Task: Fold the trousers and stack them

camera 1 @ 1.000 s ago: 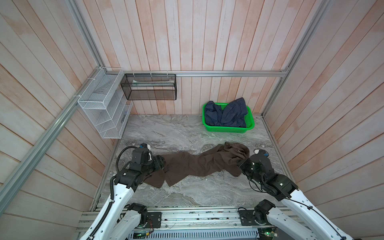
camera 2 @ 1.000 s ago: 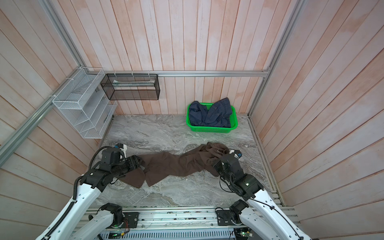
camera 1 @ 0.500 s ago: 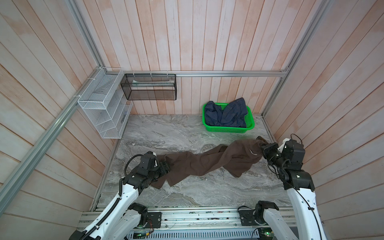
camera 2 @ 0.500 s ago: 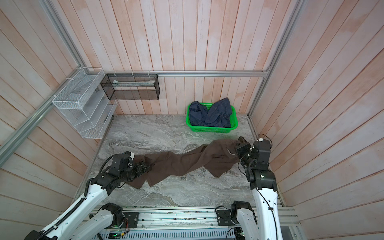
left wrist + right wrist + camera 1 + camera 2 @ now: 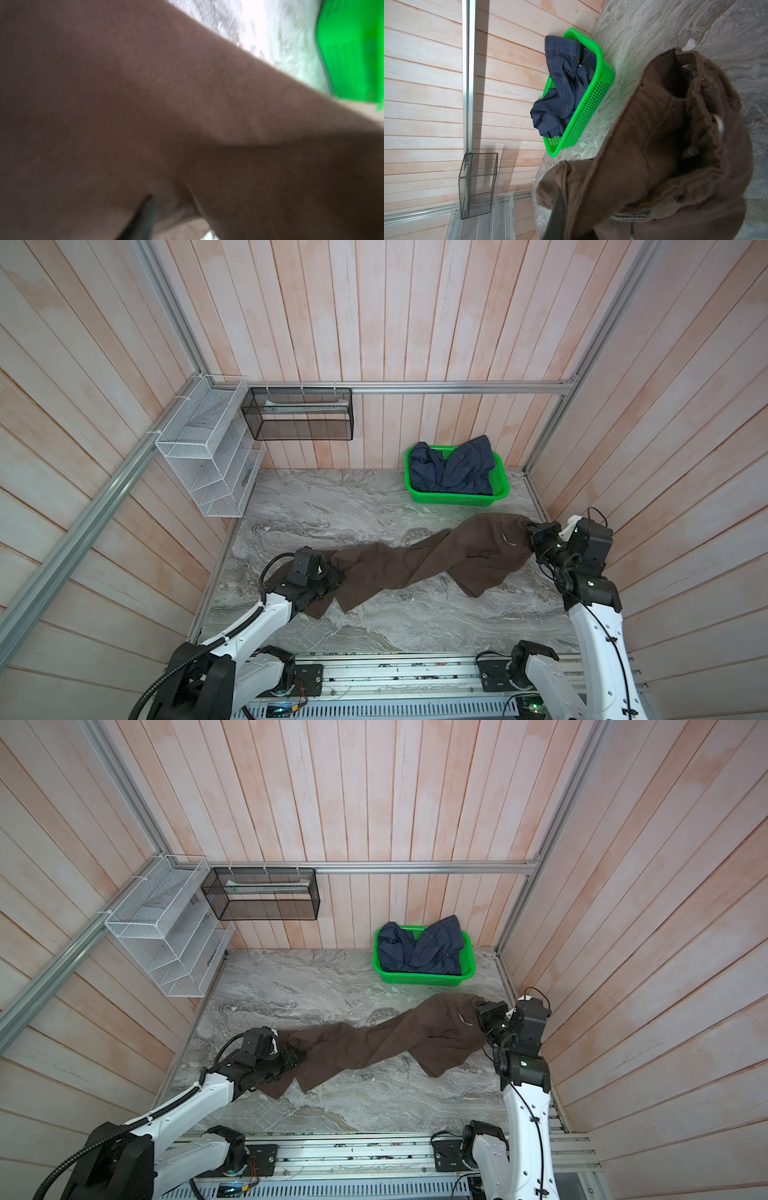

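The dark brown trousers (image 5: 419, 562) (image 5: 374, 1044) lie stretched across the marble table in both top views, twisted near the middle. My right gripper (image 5: 527, 533) (image 5: 478, 1017) is at the right edge, shut on the waistband. In the right wrist view the open waist (image 5: 675, 128) hangs in front of the camera, and one dark finger (image 5: 557, 214) presses the fabric. My left gripper (image 5: 337, 572) (image 5: 300, 1056) is low at the left, half open and closing on the bunched leg end. Brown cloth (image 5: 166, 104) fills the left wrist view around one finger (image 5: 145, 218); the other finger is hidden.
A green basket (image 5: 457, 501) (image 5: 419, 981) holding a navy denim garment (image 5: 453, 468) stands at the back right, just behind the waist end. A black mesh box (image 5: 299, 416) and a white wire rack (image 5: 208, 456) hang on the walls at the back left. The side wall is close to my right arm.
My right gripper pulled the waist end right and farther back, stretching the trousers out. My left gripper moved slightly right, dropped low and began closing on the leg end.
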You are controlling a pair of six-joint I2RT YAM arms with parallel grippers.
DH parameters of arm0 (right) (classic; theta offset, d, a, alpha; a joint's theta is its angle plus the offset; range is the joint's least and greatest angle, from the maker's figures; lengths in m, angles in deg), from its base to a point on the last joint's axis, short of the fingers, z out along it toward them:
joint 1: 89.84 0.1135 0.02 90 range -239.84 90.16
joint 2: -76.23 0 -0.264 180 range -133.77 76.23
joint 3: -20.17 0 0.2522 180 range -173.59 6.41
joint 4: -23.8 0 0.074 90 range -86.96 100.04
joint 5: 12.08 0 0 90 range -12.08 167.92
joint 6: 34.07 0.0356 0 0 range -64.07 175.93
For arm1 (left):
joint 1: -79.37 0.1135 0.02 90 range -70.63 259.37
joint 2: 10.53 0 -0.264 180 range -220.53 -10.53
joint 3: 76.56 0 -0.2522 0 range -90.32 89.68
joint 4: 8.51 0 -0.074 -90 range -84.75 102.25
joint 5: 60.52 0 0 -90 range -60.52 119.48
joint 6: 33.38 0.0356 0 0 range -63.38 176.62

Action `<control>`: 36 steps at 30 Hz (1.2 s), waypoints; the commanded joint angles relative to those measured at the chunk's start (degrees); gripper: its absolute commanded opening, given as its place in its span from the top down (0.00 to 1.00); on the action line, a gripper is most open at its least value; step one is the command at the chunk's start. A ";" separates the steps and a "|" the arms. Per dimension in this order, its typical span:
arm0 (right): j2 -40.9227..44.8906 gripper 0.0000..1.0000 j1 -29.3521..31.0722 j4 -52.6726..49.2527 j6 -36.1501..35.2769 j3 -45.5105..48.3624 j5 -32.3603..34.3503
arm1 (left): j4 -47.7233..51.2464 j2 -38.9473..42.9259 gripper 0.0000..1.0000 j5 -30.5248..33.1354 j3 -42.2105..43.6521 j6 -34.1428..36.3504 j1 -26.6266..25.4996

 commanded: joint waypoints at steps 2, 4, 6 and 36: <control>0.07 1.00 -2.13 3.97 0.80 -0.30 -1.91 | 1.93 3.32 1.00 8.48 -4.08 2.37 -0.09; -0.06 1.00 -3.04 4.29 1.38 -0.84 -2.83 | 6.35 9.20 1.00 13.09 -6.28 2.90 0.06; -0.06 1.00 -3.80 4.57 1.91 -1.51 -3.39 | 12.08 16.12 1.00 18.32 -9.39 3.58 0.59; 2.64 1.00 -11.45 7.95 13.71 -2.00 -12.96 | 36.01 15.11 1.00 32.48 -41.13 17.14 5.22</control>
